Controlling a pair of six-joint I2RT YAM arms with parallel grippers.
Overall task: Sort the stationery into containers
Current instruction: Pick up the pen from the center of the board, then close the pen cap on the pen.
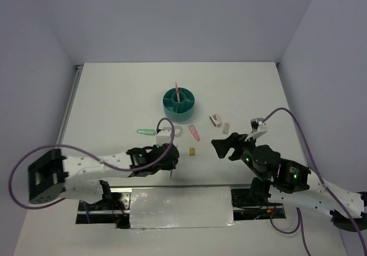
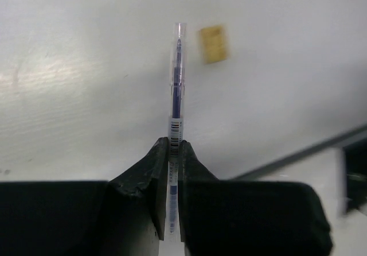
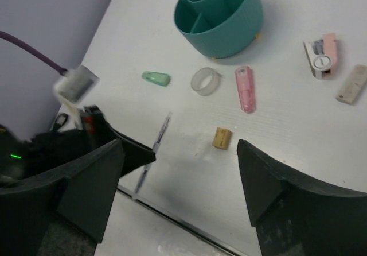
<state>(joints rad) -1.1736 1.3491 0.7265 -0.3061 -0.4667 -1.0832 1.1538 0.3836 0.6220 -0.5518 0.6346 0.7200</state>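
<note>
White table [image 1: 114,95], near edge: left jaws pinch the thin dark pen [image 2: 176,89] by the middle, its ends pointing near and far, probably so it can slot into the teal organiser [image 1: 167,108] at far centre. Right jaws gape wide, empty, near right.

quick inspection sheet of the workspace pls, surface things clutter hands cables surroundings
surface: white table, no spills seen
job's things: teal organiser holds pink-red pen in its centre cup; mint-green capsule, tape ring, pink eraser, yellow block, pink-white piece and beige piece lie loose
clutter: nothing seen
hands: left hand shut on thin dark pen; right hand open, empty
cables: purple cable loops off each arm
surroundings: plain pale walls on three sides
</note>
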